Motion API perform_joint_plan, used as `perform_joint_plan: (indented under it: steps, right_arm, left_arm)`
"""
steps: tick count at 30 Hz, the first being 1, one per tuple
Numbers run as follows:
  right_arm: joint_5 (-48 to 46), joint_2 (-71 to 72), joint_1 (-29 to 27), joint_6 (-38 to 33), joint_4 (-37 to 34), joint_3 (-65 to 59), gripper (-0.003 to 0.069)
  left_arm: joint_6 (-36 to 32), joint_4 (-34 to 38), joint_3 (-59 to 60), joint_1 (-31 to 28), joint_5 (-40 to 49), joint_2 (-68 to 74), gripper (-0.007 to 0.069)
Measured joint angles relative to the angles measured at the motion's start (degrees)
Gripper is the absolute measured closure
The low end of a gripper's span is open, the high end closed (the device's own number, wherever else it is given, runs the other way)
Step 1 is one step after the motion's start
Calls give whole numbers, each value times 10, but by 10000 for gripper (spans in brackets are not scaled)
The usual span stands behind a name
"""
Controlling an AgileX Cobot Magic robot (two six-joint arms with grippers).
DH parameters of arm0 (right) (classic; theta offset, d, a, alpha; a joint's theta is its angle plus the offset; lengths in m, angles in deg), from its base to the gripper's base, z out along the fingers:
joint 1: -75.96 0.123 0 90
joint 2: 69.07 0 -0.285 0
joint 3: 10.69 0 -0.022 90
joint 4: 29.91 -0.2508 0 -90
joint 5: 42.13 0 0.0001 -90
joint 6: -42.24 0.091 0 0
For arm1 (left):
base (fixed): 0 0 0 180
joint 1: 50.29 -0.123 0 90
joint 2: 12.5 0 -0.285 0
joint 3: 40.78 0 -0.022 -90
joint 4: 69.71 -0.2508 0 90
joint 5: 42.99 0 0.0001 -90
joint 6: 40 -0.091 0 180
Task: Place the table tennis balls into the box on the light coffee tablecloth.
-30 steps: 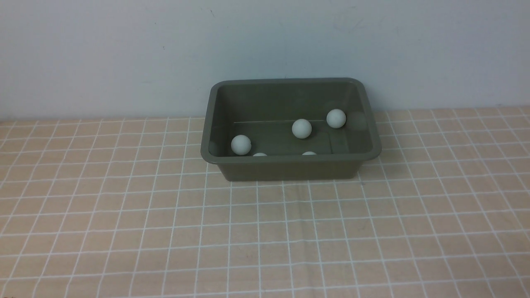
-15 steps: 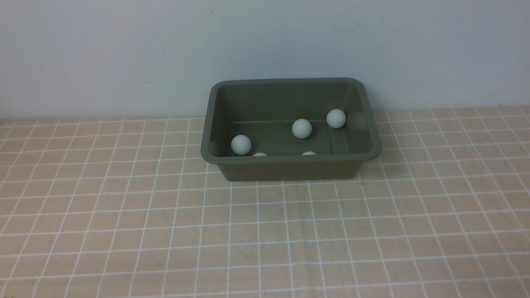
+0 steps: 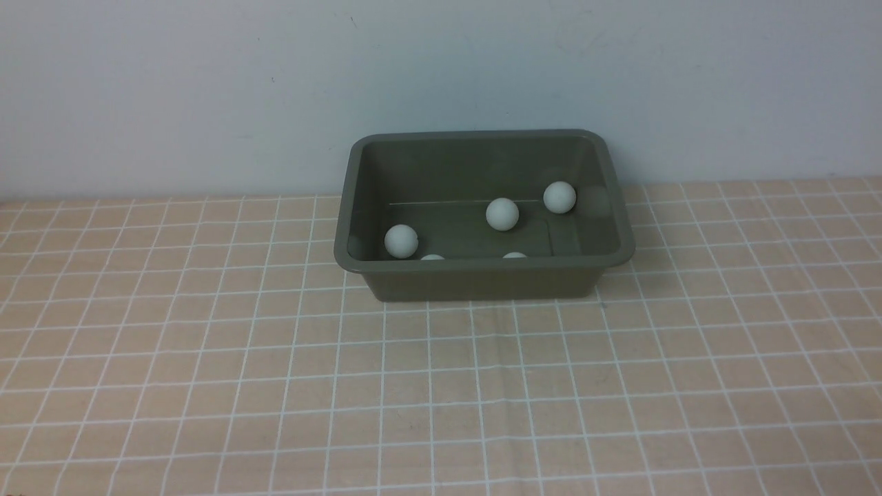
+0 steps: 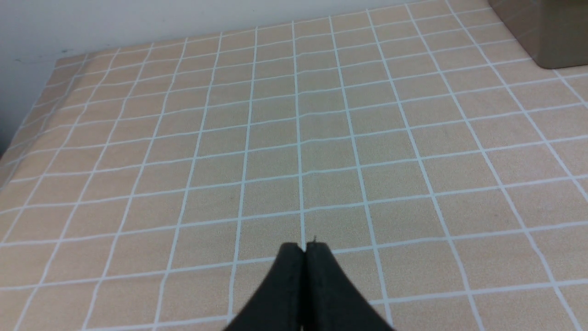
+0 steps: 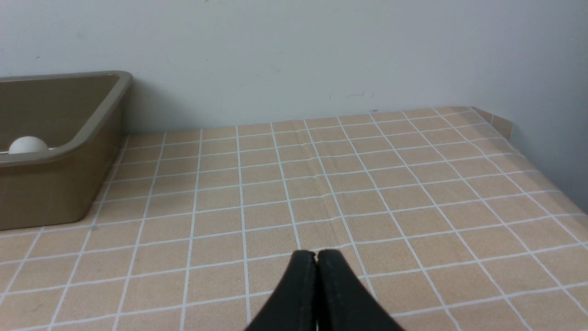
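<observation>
Hovering low over bare cloth, the left gripper (image 4: pixel 303 248) has its two black fingers pressed flat together with nothing between them, and the right gripper (image 5: pixel 316 254) looks just the same — closed and empty. Neither arm shows in the front view, so both sit well back from the work.

Outward from the left gripper there is only the tablecloth (image 3: pixel 207 358) and one corner of the box (image 4: pixel 551 32) at the far edge of its wrist view. Out from the right gripper the box (image 5: pixel 55 184) stands off to one side, a ball (image 5: pixel 27 145) peeking over its rim.

The front view shows the box (image 3: pixel 482 282) standing against the wall near the middle of the cloth. Three balls lie in plain sight on its floor: one near the left wall (image 3: pixel 401 240), one near the middle (image 3: pixel 502 213), one toward the right wall (image 3: pixel 559 197). Two more are only slivers above the near rim (image 3: pixel 432 257) (image 3: pixel 514 255). That makes five visible; any further ball would be hidden behind the near wall, and I cannot tell.

No ball lies loose on the cloth in any view, so the placing looks finished — the arms seem parked. The next move likely calls for nothing beyond holding clear of the box, or a check behind that near wall.
</observation>
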Motion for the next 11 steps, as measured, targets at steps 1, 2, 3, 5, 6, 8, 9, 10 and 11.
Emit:
perform_joint_plan:
  steps: [1,2,3,5,6,8,9,10,11]
  right_arm:
    - [0,0,0,0,0,0,676]
    - [0,0,0,0,0,0,676]
    - [0,0,0,0,0,0,676]
    - [0,0,0,0,-1,0,676]
    - [0,0,0,0,-1,0,676]
    - [-1,0,0,0,-1,0,676]
    - [-2,0,0,0,-1,0,676]
    - [-5,0,0,0,-1,0,676]
    - [-9,0,0,0,-1,0,676]
  left_arm:
    - [0,0,0,0,0,0,693]
    - [0,0,0,0,0,0,693]
    - [0,0,0,0,0,0,693]
    - [0,0,0,0,0,0,693]
    - [0,0,0,0,0,0,693]
    - [0,0,0,0,0,0,693]
    - [0,0,0,0,0,0,693]
    - [0,0,0,0,0,0,693]
    - [0,0,0,0,0,0,693]
